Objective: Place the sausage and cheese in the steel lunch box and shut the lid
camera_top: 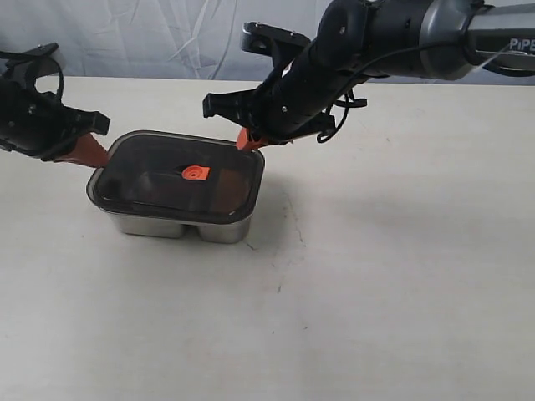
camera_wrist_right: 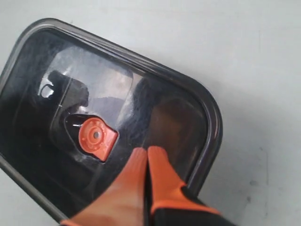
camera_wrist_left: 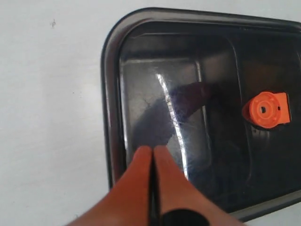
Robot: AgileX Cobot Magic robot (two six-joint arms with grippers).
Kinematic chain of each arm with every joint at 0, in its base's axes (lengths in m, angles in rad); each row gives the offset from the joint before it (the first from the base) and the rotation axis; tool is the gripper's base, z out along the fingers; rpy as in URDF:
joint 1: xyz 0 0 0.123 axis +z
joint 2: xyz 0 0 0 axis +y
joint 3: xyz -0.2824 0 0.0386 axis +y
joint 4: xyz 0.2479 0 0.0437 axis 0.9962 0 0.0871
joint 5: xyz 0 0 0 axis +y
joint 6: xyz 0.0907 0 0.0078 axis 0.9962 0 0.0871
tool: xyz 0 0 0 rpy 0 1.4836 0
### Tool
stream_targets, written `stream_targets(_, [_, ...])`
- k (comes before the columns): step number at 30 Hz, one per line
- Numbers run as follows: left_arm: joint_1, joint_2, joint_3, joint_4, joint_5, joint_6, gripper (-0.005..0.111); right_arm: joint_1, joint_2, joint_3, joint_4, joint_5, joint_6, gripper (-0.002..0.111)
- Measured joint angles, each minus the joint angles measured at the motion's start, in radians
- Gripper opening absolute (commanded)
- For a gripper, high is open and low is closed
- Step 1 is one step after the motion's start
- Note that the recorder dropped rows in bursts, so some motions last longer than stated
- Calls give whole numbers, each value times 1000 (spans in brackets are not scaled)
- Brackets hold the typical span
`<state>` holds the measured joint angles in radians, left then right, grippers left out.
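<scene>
The exterior camera sits raised beyond the desk's [camera_top: 401,284] near edge, looking down across it at middle distance. Both wrist cameras look steeply down, close over the lid [camera_top: 177,177], from opposite ends, sharing its orange valve tab [camera_wrist_left: 266,109].

Steel lunch box [camera_top: 167,224]: shiny, rectangular, rounded corners, upright on the counter [camera_top: 376,292], left of middle and nearer the far edge. Lid [camera_top: 150,180]: dark, translucent, lying flat on the box and covering the whole opening. Its orange valve tab [camera_top: 194,174] is at the centre. Sausage [camera_wrist_left: 192,98]: only a dim dark-red shape seen through the lid, inside the box beside the divider.
</scene>
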<state>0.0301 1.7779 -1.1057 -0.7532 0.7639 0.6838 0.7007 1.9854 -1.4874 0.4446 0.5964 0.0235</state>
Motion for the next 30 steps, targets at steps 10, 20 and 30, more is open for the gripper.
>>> stream_targets(10, [-9,29,-3,-4,-36,4,0,2,0,-39,2,16,-13,-1])
stream_targets(20, [21,8,-39,56,-54,-22,0,2,18,-39,0,30,-13,-1])
stream_targets(30, [24,43,-39,28,-40,-11,0,2,18,-39,-9,28,-13,-1])
